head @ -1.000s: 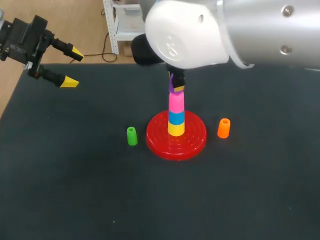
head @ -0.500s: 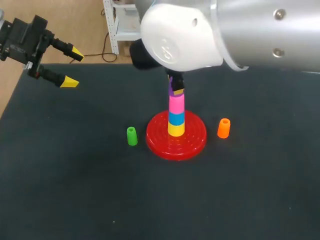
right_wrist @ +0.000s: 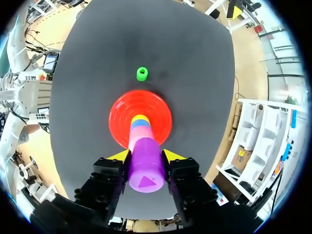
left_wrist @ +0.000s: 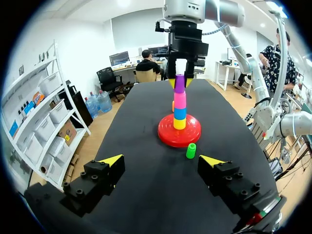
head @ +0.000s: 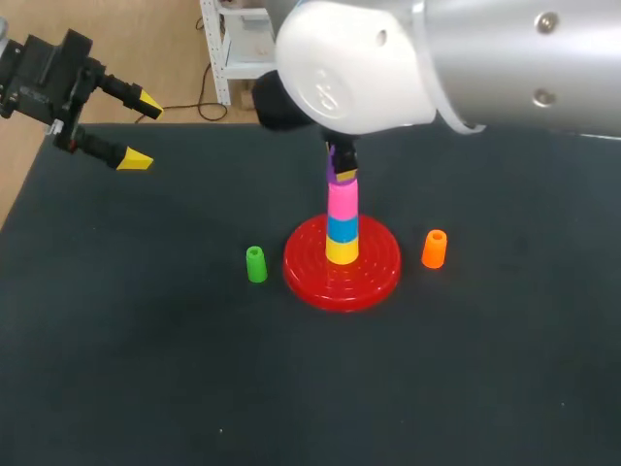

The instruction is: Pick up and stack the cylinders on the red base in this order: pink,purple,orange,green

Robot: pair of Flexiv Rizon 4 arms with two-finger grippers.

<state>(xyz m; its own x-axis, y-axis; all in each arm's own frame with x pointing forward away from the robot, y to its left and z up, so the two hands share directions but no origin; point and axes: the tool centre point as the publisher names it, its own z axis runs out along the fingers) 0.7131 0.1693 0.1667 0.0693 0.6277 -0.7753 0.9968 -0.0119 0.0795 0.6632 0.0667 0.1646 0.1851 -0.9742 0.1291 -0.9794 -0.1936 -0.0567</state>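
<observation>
the right arm barely drifts over the last second, and the purple cylinder (right_wrist: 145,168) sinks a touch onto the pink cylinder (head: 342,199) above the red base (head: 378,267), so this placement looks nearly done. the right hand (right_wrist: 146,157) grasps the purple cylinder between its fingers, straight over the stack. the left hand (head: 143,131) hangs released, well apart.
</observation>
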